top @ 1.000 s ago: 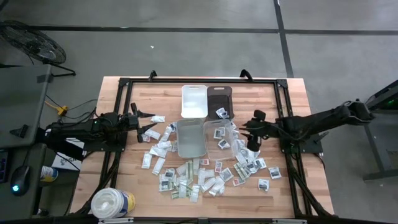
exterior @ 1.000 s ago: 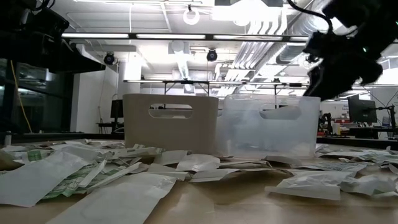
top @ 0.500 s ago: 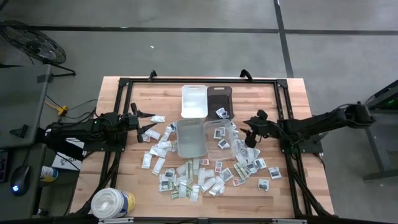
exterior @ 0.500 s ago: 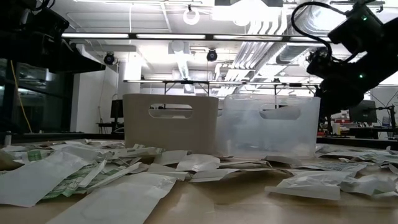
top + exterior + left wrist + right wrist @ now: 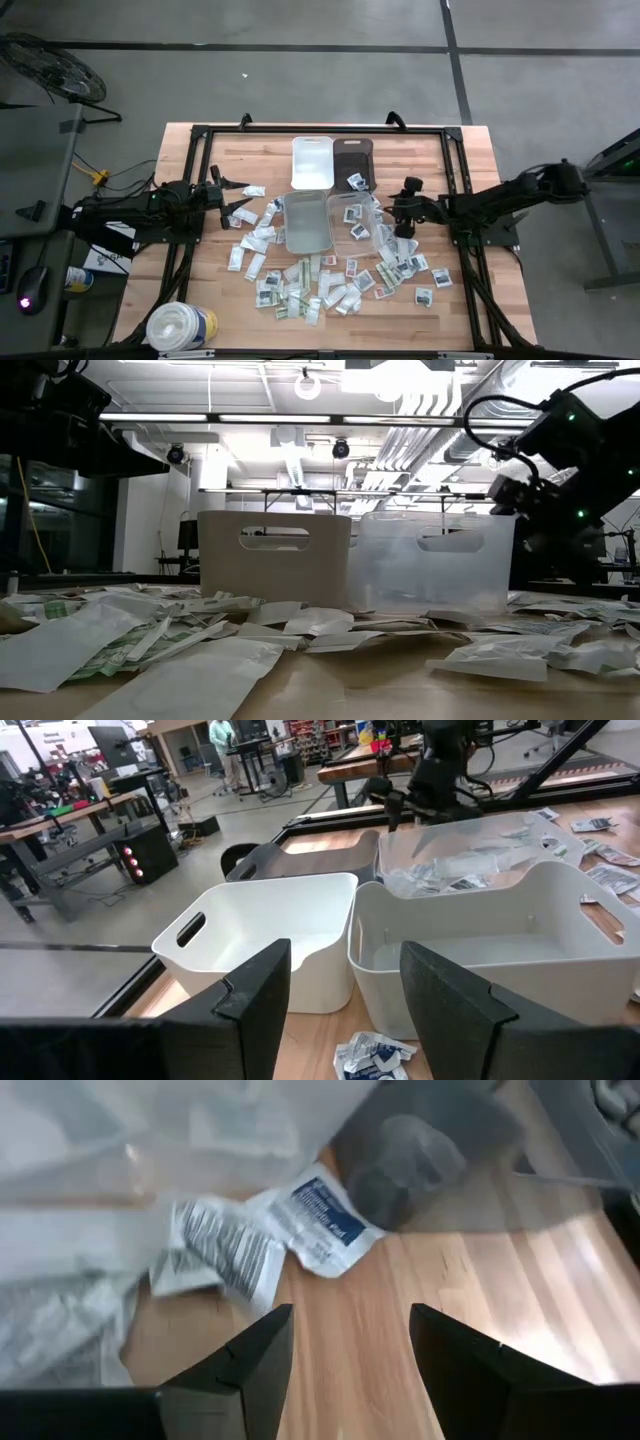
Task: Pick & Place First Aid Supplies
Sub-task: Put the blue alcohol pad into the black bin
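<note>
The right gripper (image 5: 399,212) hangs just beside the clear bin (image 5: 357,218), at that bin's 3 o'clock side in the high view, with its fingers (image 5: 245,1365) about half open and nothing between them. The right wrist view looks down past those fingers onto two crumpled packets (image 5: 255,1235) lying on bare bench (image 5: 430,1290) ahead of the fingertips and slightly off toward one finger; the blue-printed packet (image 5: 320,1215) touches the grey-striped one (image 5: 220,1245), and its long axis runs slantwise across the gap between the fingers rather than in line with it. That slant is what the coming pick seems to turn on: the gripper would likely need to come forward and down so that the fingers close across the packet's short side.

The left gripper (image 5: 238,196) waits at the 9 o'clock side of the bench, level with the white bin (image 5: 311,162), its fingers (image 5: 255,995) also about half open and empty; a single packet (image 5: 375,1055) lies on the wood just ahead of them. It sits well apart from the right-hand packets, so the right arm is clearly the nearer one for them.

Most first aid supplies (image 5: 300,290) are strewn loose toward the bench's 6 o'clock, around the grey bin (image 5: 307,221); several already lie inside the clear bin.
</note>
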Tool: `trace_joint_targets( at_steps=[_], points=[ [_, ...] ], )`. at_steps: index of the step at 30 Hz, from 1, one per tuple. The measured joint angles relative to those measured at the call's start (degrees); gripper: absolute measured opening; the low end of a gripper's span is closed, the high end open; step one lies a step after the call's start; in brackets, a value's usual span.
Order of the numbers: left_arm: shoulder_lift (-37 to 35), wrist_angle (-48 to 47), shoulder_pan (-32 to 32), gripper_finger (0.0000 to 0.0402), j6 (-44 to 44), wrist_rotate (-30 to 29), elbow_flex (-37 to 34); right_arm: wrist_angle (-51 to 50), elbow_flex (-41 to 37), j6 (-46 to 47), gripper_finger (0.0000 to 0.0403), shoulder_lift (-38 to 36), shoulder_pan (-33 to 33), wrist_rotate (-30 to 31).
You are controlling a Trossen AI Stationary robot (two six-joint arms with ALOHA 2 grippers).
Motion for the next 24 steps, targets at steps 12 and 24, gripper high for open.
trace_joint_targets(
  at_steps=[12, 24],
  points=[
    [0.0, 0.0, 0.0, 0.0189, 0.0, 0.0, 0.0, 4.3, 4.0, -15.8, 0.0161, 11.1, -0.6, -0.1],
    [0.0, 0.0, 0.0, 0.0189, 0.0, 0.0, 0.0, 7.3, 5.9, -20.5, 0.0157, 16.9, -4.0, -1.7]
  ],
)
